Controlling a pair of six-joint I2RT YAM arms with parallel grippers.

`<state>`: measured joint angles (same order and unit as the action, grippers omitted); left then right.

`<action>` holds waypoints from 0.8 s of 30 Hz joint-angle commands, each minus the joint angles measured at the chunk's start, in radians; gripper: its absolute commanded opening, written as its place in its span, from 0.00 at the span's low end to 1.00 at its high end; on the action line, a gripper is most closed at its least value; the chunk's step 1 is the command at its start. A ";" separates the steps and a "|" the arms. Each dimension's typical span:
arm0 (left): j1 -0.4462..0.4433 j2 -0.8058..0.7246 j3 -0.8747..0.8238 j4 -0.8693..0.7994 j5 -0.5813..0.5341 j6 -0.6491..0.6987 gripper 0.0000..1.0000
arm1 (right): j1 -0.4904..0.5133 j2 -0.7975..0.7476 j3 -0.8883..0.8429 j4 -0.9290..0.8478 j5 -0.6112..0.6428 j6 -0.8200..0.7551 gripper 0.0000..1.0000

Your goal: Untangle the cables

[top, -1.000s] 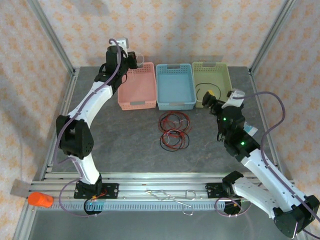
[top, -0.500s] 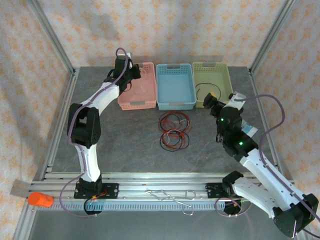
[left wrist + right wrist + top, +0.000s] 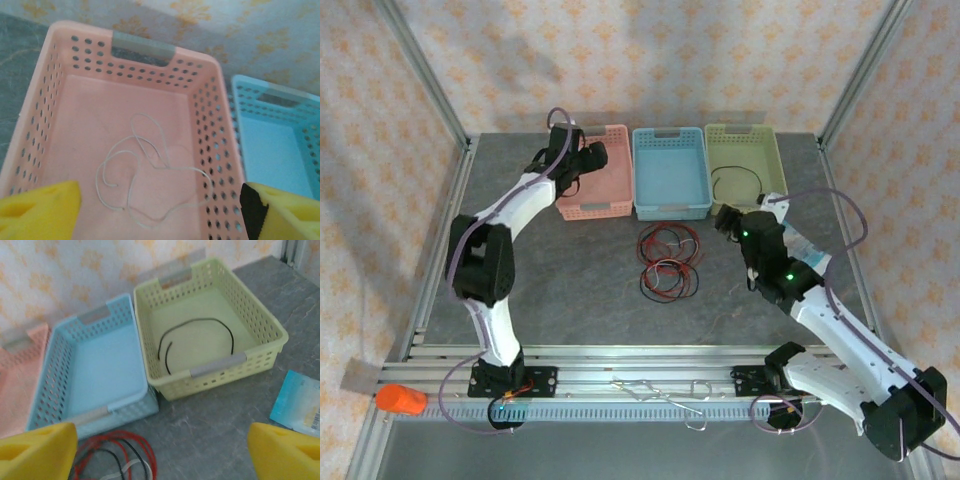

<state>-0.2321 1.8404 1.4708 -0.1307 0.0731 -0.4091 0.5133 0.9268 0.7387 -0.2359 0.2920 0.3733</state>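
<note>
pink basket [image 3: 210,125] sits right under my left claw [image 3: 160,207]. my yellow fingers [image 3: 40,210] stand wide apart and hold nothing. a thin white cable [image 3: 170,168] lies loose on the basket floor. my right claw [image 3: 160,450] is spread wide too, with nothing in it. it hangs over the grey table [image 3: 210,420] near the green basket [image 3: 260,315], where one black cable [image 3: 200,320] lies bent. the blue basket [image 3: 55,370] is between the other two. red and black cables [image 3: 666,262] lie on the table in a heap of loops, close to it
</note>
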 commanded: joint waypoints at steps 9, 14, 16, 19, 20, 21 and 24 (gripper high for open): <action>-0.300 -0.402 -0.413 0.001 -0.149 0.041 0.86 | 0.172 0.100 -0.087 -0.043 -0.221 0.280 0.56; -0.414 -0.526 -0.565 0.018 -0.186 -0.008 0.88 | 0.294 0.200 -0.100 0.031 -0.265 0.344 0.44; -0.416 -0.581 -0.645 0.060 -0.148 -0.059 0.92 | 0.317 0.247 -0.104 0.074 -0.311 0.340 0.40; -0.418 -0.657 -0.774 0.144 -0.064 -0.134 0.99 | 0.328 0.338 -0.098 0.138 -0.400 0.320 0.35; -0.418 -0.673 -0.810 0.162 -0.028 -0.151 0.99 | 0.330 0.370 -0.089 0.145 -0.412 0.317 0.33; -0.418 -0.682 -0.830 0.164 -0.003 -0.163 0.99 | 0.330 0.394 -0.079 0.147 -0.416 0.316 0.32; -0.418 -0.720 -0.898 0.192 0.055 -0.198 0.99 | 0.330 0.460 -0.047 0.148 -0.405 0.314 0.30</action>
<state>-0.6521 1.1538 0.6201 -0.0151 0.0513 -0.5346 0.8398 1.3575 0.6525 -0.1249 -0.0944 0.6834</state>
